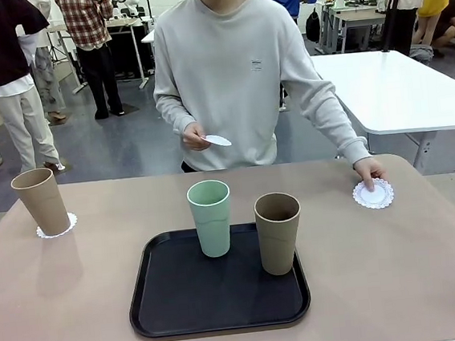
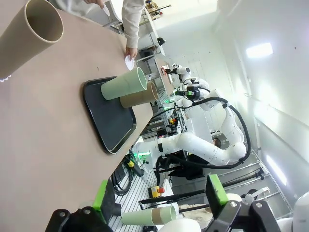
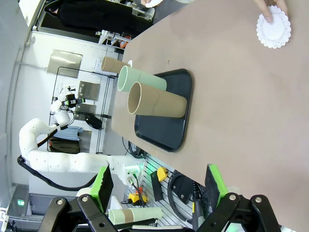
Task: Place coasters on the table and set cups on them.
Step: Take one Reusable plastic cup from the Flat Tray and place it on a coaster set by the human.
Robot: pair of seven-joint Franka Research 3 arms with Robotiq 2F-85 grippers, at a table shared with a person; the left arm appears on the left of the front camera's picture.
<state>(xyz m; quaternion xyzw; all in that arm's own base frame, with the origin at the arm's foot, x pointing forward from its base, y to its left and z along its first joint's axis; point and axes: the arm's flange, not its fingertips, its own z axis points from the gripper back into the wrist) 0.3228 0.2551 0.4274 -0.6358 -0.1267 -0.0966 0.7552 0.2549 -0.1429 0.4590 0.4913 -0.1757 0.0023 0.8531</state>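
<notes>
Currently, your left claw [image 2: 159,195] is poised off the edge of the surface [image 1: 399,275], its green-padded jaws spread wide with nothing between them. At the far left of the surface, a tan-brown cup [image 1: 42,200] stands upright on a lacy white coaster [image 1: 58,228], whose scalloped edge peeks out around the cup's base on the side nearer you. Toward the middle, close to your edge, a black tray [image 1: 183,300] carries the other two cups, both upright. The mint green cup [image 1: 210,218] stands on the tray's far part. A second tan-brown cup [image 1: 278,232] stands just beside it to the right and a little nearer you, and the two do not touch. Beyond the tray, across the surface, a person in a pale grey sweatshirt [image 1: 233,65] holds a second coaster [image 1: 217,140] in a raised hand [image 1: 194,136], clear of the surface. The person's other hand [image 1: 370,170] reaches out to the right, fingertips resting on a third coaster [image 1: 373,195] that lies flat near the far right edge, well apart from the tray. Your right claw [image 3: 159,188] is likewise poised off the surface, jaws fully apart and holding nothing.
</notes>
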